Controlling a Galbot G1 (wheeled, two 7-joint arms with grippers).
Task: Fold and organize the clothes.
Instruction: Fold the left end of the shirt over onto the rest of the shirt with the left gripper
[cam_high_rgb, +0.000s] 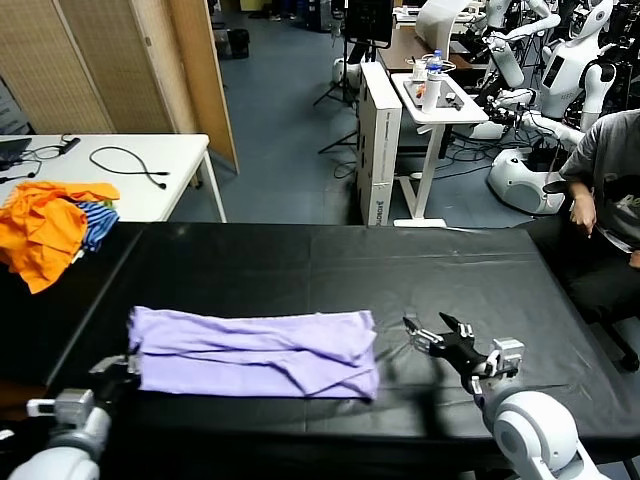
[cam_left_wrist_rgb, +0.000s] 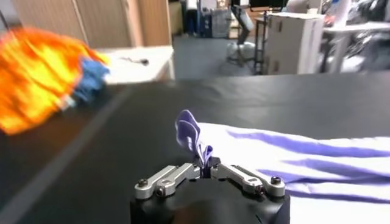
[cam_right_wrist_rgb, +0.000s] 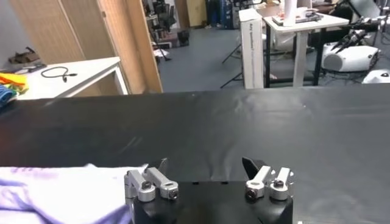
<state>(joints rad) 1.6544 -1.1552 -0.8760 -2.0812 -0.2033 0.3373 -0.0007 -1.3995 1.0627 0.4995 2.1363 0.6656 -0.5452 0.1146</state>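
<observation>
Mid-fold: my left gripper is clenched on the T-shirt corner, shirt half-folded on the black table. Right gripper released beside it. Next: probably carry that end across.

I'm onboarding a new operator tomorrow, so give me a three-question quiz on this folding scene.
1. True or false: the left gripper is shut on a corner of the lavender T-shirt.
2. The right gripper is: A) gripping the shirt, B) open on the black table beside the shirt, C) over the orange and blue-striped heap.
3. Fill in: the folded shirt lies as a long band across the table's ____ edge.

Key: 1 true; 2 B; 3 near.
</observation>
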